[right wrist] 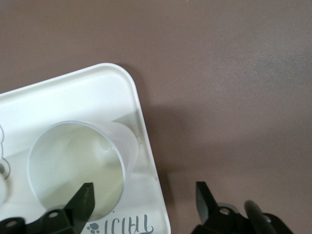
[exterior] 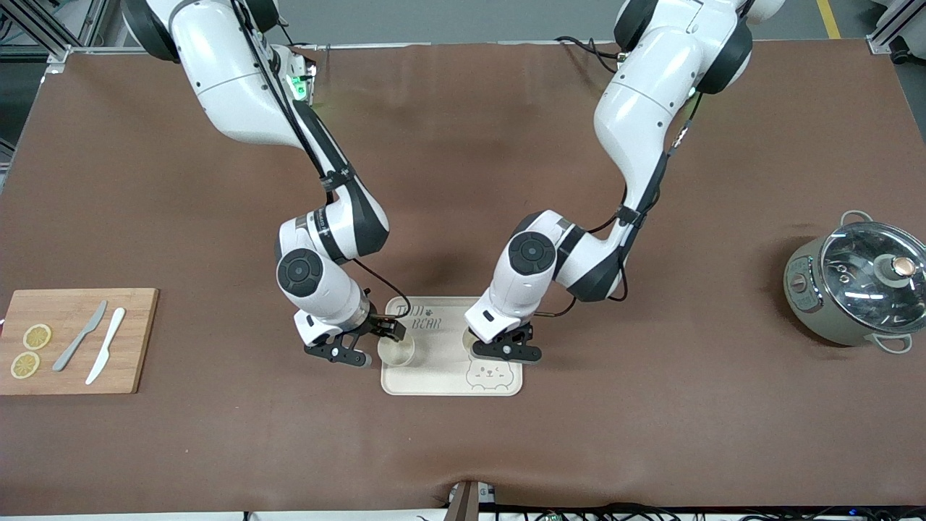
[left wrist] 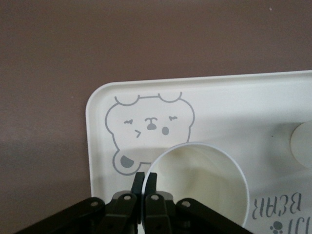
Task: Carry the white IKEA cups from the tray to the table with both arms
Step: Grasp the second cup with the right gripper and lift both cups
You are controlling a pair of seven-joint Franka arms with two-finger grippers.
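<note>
A cream bear tray lies at the middle of the table with two white IKEA cups upright on it. My left gripper is shut on the rim of the cup toward the left arm's end. In the left wrist view the gripper pinches that cup's wall, beside the bear drawing on the tray. My right gripper is open beside the other cup. In the right wrist view the gripper spans that cup's wall and the tray's edge without gripping.
A wooden cutting board with two lemon slices, a grey knife and a white knife lies at the right arm's end. A grey pot with a glass lid stands at the left arm's end.
</note>
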